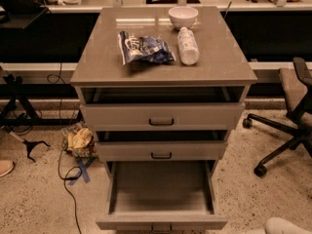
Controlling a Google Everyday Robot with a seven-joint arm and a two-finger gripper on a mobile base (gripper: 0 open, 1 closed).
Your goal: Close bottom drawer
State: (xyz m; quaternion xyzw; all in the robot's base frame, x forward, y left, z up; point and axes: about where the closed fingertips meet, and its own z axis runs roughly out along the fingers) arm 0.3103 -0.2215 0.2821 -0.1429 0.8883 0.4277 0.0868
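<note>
You get no readable writing here. The snack bag on the counter is blue with white print, but the letters are too blurred to make out. The white bottle lying on its side just right of the bag shows a pale label with no legible text. A white bowl stands upright behind the bottle, near the counter's back edge.

Your tool is out of frame, past the bottom right corner, so you cannot tell what state it is in or whether it touches anything. All you see of the arm is a rounded white piece at the lower right edge, which is probably a link or the wrist housing. It sits low by the floor, to the right of the drawer fronts and apart from them.

The bottom drawer is pulled far out toward you, its wide shallow tray exposed and its low front close to the bottom edge of the view. Its dark handle is partly cut off there. Above it, the middle drawer and the taller top drawer each stand slightly out, with a dark gap showing over each front.

An office chair stands to the right of the cabinet. A crumpled yellow bag lies on the floor at its left.
</note>
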